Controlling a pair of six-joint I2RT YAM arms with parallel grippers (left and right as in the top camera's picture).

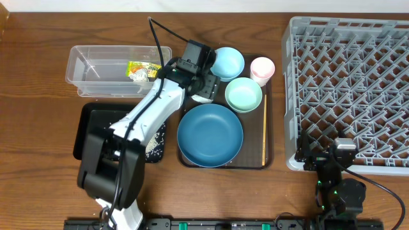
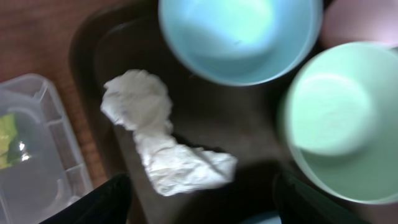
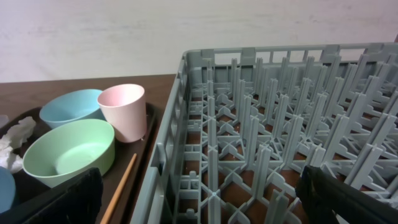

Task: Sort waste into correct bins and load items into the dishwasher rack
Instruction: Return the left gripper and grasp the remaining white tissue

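While the left gripper (image 2: 200,198) hangs over the brown tray (image 2: 87,56) near the corner closest to the tub (image 2: 31,155), its jaws stand apart and hold nothing. Its two dark fingers (image 2: 106,202) frame the tissue (image 2: 155,134), which lies crumpled on the tray floor below them; no contact can be made out, and the wrist view is blurred. Blue bowl (image 2: 239,37) and mint bowl (image 2: 342,124) sit upright just beside the tissue on the same tray. Overhead, the cup (image 1: 262,68) stands right of the blue bowl and behind the mint bowl. Plate (image 1: 209,135) fills the tray's front half. Chopsticks (image 1: 264,131) lie lengthwise along the tray's right edge. Left of the tray, the tub holds the wrapper (image 1: 142,69) near its right end. Black tray (image 1: 89,128) sits in front of the tub, partly under the left arm, with rice (image 1: 153,144) showing at its right side. Rack (image 1: 351,83) takes the right side of the table (image 1: 38,38), well apart from the left gripper. Right gripper (image 3: 205,211) is raised at the rack's front edge, toward its left end, jaws spread wide, gripping nothing. Its fingers (image 3: 62,199) flank a view across the rack grid, with cup, both bowls and a chopstick to the left.
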